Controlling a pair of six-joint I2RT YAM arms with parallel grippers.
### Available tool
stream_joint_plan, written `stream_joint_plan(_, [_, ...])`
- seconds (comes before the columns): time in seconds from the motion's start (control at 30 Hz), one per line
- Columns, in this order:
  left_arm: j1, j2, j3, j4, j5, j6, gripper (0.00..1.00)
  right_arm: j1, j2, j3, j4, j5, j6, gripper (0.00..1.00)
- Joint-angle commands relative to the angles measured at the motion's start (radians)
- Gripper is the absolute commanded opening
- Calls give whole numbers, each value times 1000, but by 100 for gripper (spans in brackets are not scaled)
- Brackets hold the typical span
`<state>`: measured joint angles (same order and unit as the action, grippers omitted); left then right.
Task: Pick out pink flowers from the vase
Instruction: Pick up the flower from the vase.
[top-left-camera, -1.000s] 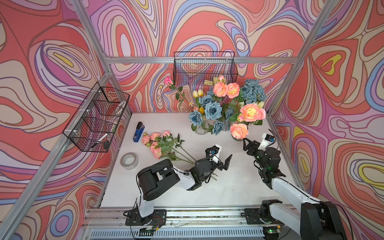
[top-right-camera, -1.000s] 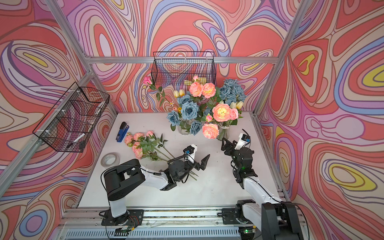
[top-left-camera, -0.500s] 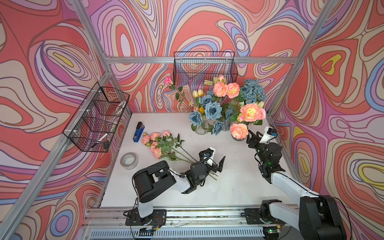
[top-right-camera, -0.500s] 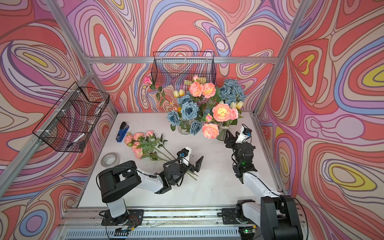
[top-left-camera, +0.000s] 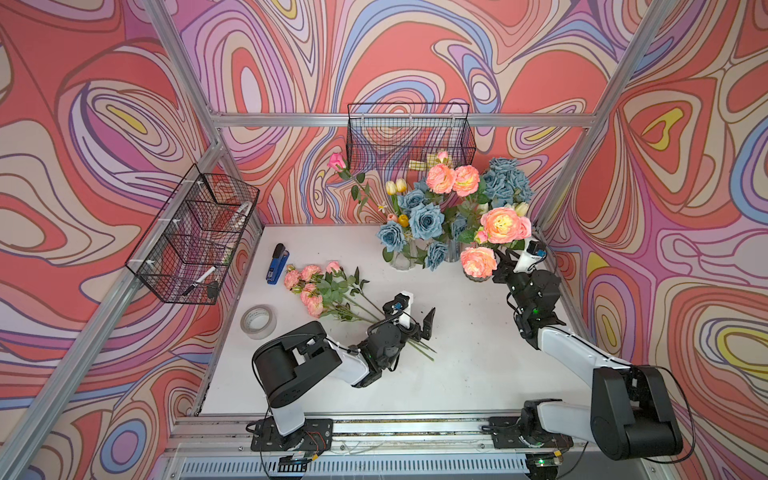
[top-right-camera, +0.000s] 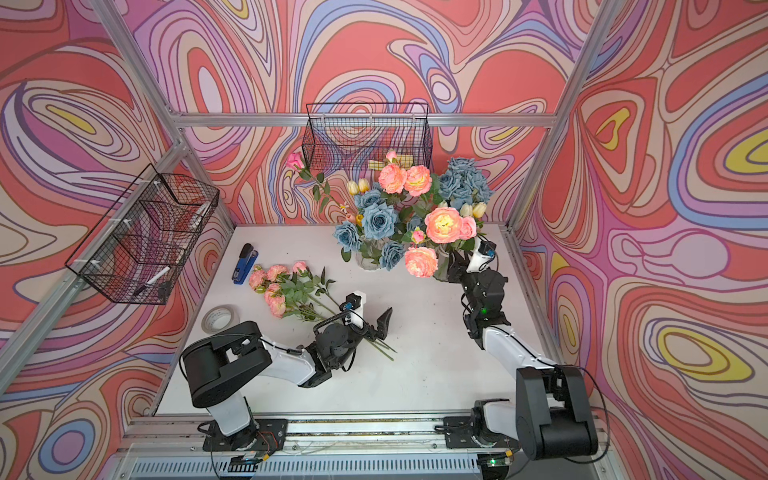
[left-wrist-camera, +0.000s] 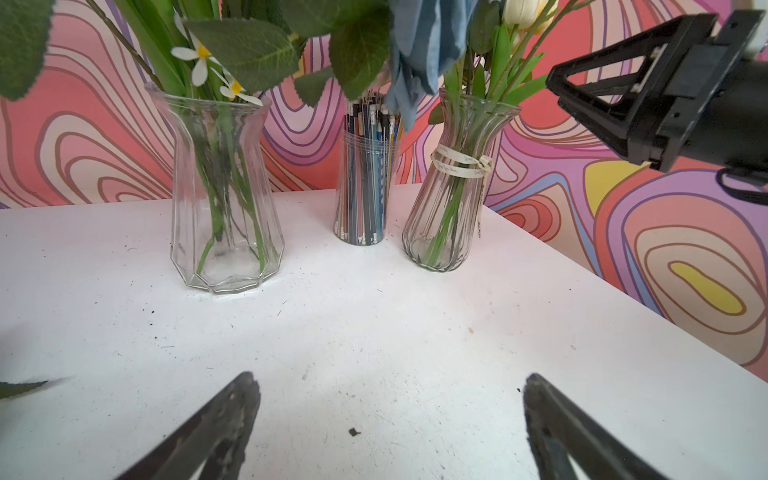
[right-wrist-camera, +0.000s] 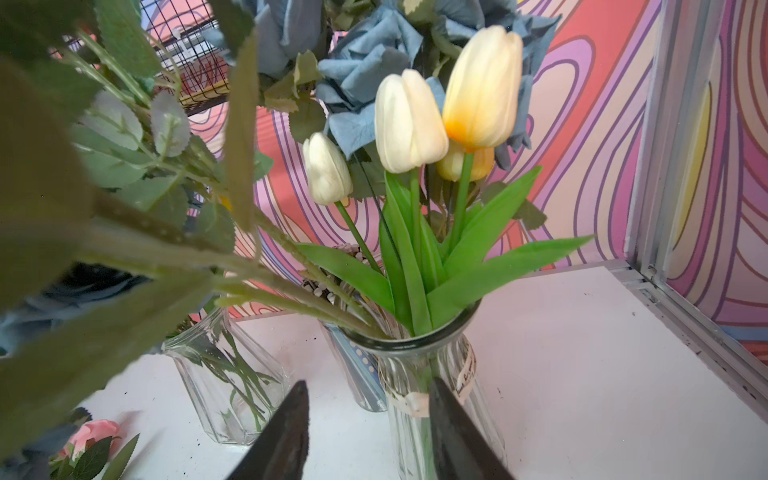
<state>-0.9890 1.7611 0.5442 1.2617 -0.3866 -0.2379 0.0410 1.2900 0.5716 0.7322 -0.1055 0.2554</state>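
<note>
Pink flowers (top-left-camera: 309, 286) lie bunched on the worktop (top-left-camera: 457, 365); more blooms (top-left-camera: 500, 224) stand in a vase (right-wrist-camera: 419, 357).
Bunch: heads back-left, stems front-right under the wide-open, empty left gripper (left-wrist-camera: 388, 380). The right gripper (right-wrist-camera: 368, 382), half open and empty, faces the vase.

Both top views look down; wrist cameras sit low, both showing the same two vases.

Two clear ribbed glass vases (left-wrist-camera: 226, 199), one clear plastic cup of pencils (left-wrist-camera: 365, 178), two black wire baskets (top-left-camera: 409, 137), one blue stapler (top-left-camera: 276, 258), one roll of clear tape (top-left-camera: 257, 333), two black-and-white robot arms (top-left-camera: 291, 361), one white tabletop (top-left-camera: 457, 374)
</note>
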Motion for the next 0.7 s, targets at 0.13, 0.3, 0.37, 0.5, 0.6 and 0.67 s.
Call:
stream_joint_plan(0.13, [11,-32,-18,64,-18,-12,100,6,59,67,30,-27,-5,45])
stream_joint_plan(0.3, [13,-34,-19,64,-27,-12,100,5,95,94,47,-33,5,45])
stream_joint_plan(0.37, [13,-34,-20,64,-27,-12,100,5,114,105,56,-35,9,44])
stream_joint_plan(0.5, [15,-34,-20,64,-31,-10,100,4,152,131,81,-31,18,43])
stream_joint_plan(0.6, [14,-38,-19,63,-33,-6,100,5,171,152,84,-20,14,41])
stream_joint_plan(0.67, [14,-40,-20,62,-37,-6,100,5,181,168,83,-17,9,40])
